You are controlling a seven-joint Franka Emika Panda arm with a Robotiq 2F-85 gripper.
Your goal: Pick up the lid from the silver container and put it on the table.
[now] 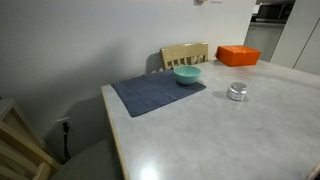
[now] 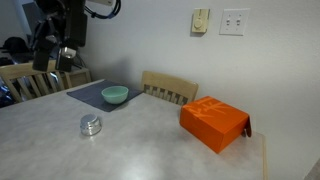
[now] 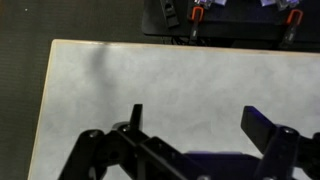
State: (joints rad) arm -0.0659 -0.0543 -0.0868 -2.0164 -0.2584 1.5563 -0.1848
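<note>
One hazard: empty, wide-open jaws descending off-centre may shove the silver container (image 1: 237, 96), lid (image 1: 237, 88) on, toward the tabletop (image 1: 200, 135) edge.

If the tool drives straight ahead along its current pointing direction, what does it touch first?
Probably the bare table top: the wrist view shows only pale surface ahead of the open tool. Depth unclear.

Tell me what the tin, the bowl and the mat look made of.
The tin looks like metal: shiny silver with bright glints. The bowl is smooth teal, plastic or glazed ceramic; I cannot tell which. The mat seems cloth or felt: matte dark blue-grey, no shine.
</note>
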